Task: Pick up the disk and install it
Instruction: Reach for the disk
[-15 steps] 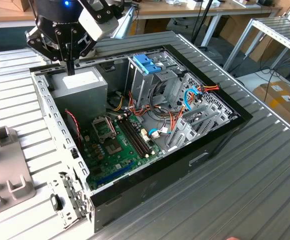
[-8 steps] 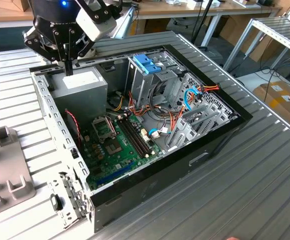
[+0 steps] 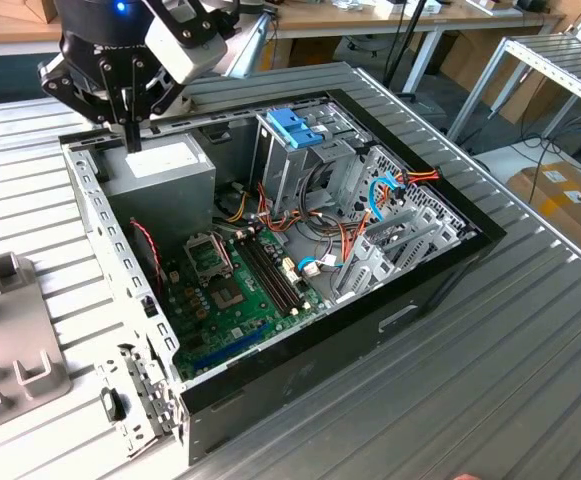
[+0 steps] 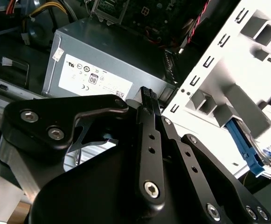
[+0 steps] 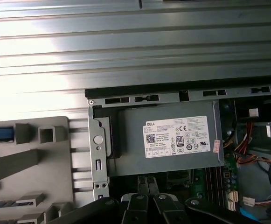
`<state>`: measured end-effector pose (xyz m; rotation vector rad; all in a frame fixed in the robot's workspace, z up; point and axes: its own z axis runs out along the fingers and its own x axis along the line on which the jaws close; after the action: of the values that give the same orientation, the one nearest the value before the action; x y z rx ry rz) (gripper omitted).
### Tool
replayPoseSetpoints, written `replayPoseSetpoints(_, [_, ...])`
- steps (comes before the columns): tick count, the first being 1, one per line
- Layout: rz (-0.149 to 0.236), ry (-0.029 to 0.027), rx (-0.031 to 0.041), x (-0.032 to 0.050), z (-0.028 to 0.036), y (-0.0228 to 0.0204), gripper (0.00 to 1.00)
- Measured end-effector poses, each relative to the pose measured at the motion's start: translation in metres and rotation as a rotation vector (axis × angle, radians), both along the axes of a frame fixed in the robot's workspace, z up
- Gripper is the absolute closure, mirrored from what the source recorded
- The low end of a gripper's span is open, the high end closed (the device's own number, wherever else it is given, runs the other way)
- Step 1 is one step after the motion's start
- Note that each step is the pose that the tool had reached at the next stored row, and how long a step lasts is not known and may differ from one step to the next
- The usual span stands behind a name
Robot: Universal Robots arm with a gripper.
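Now the disk [image 4: 245, 147], blue rail showing, lies in the grey holder tray [image 3: 20, 335] on the tabletop [image 3: 530, 380], at the exterior view's left of the open computer case [image 3: 440, 285]; the gripper [image 3: 132, 138], clenched on nothing, hangs over the grey power-supply box [image 3: 170, 172]

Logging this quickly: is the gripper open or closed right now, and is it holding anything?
Gripper: closed, holding nothing, over the grey box.

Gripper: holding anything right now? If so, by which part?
Nothing held. The gripper is shut and empty, hanging above the grey power supply box inside the open case.
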<state>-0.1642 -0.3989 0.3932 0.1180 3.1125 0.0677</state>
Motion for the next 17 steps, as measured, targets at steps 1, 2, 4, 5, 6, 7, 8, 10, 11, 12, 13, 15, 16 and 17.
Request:
replayPoseSetpoints(1, [0.0, 0.0, 0.0, -0.0005, 0.0, 0.0, 0.89])
replayPoseSetpoints(2, [0.0, 0.0, 0.0, -0.0011, 0.0, 0.0, 0.89])
replayPoseSetpoints(4, [0.0, 0.0, 0.0, -0.0023, 0.0, 0.0, 0.89])
replayPoseSetpoints(5, [0.0, 0.0, 0.0, -0.0028, 0.0, 0.0, 0.89])
replayPoseSetpoints(6, [0.0, 0.0, 0.0, -0.0035, -0.0001, 0.0, 0.89])
replayPoseSetpoints(7, [0.0, 0.0, 0.0001, -0.0039, -0.0001, 0.0, 0.89])
replayPoseSetpoints(8, [0.0, 0.0001, -0.0001, -0.0045, 0.0, 0.0, 0.89])
replayPoseSetpoints(10, [0.0, 0.0, 0.0, -0.0056, -0.0001, 0.0, 0.89])
replayPoseSetpoints(11, [0.0, 0.0, 0.0, -0.0062, 0.0, 0.0, 0.89])
replayPoseSetpoints(12, [0.0, 0.0, 0.0, -0.0068, -0.0001, 0.0, 0.89])
replayPoseSetpoints(13, [0.0, 0.0, 0.0, -0.0073, -0.0001, 0.0, 0.89])
replayPoseSetpoints(15, [0.0, 0.0, 0.0, -0.0087, -0.0001, 0.0, 0.89])
replayPoseSetpoints(16, [0.0, 0.0, 0.0, -0.0093, -0.0001, 0.0, 0.89])
replayPoseSetpoints(17, [0.0, 0.0, 0.0, -0.0099, -0.0001, 0.0, 0.89])
